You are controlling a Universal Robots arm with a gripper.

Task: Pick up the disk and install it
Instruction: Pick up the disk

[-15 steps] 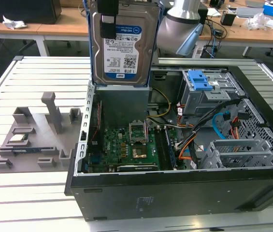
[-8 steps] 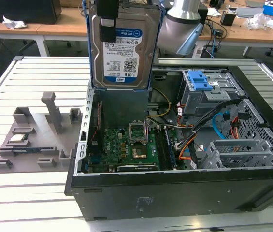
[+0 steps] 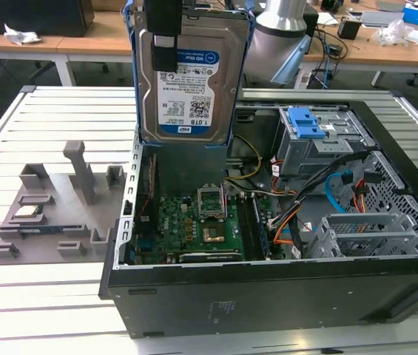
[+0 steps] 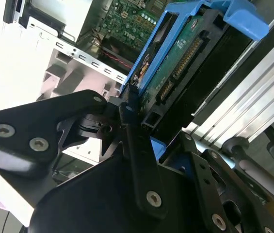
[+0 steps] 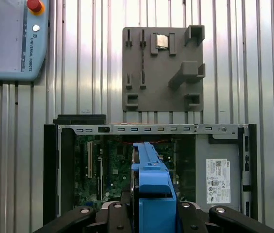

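One disk (image 3: 188,81) hangs upright in the air over the open case (image 3: 268,296). It is held from above by the gripper (image 3: 166,50), whose black fingers are clamped on its top edge: one finger (image 3: 166,58) lies down the labelled face in the exterior view, and the other is hidden behind the drive. The label faces the exterior camera, and the blue bracket (image 3: 247,66) frames the drive's sides. The disk is raised above the case's rim, over the motherboard (image 3: 194,222). In the second wrist view the disk's circuit-board side (image 4: 185,53) shows with its connector row, and a black finger (image 4: 137,141) presses against the bracket's edge. In the first wrist view the disk (image 5: 151,189) is seen edge-on, standing between the gripper's links with the motherboard below it. Inside the case, at the exterior view's right, a drive bay with a blue latch (image 3: 305,122) sits beyond a metal cage (image 3: 364,233), with orange and black cables (image 3: 305,211) running near them. Beside the case, at the exterior view's left, a grey fixture plate (image 3: 53,214) lies on the slatted table (image 3: 16,296), with a small chip (image 3: 29,213) in one of its pockets. A teach pendant (image 5: 10,39) lies on the table in the first wrist view.
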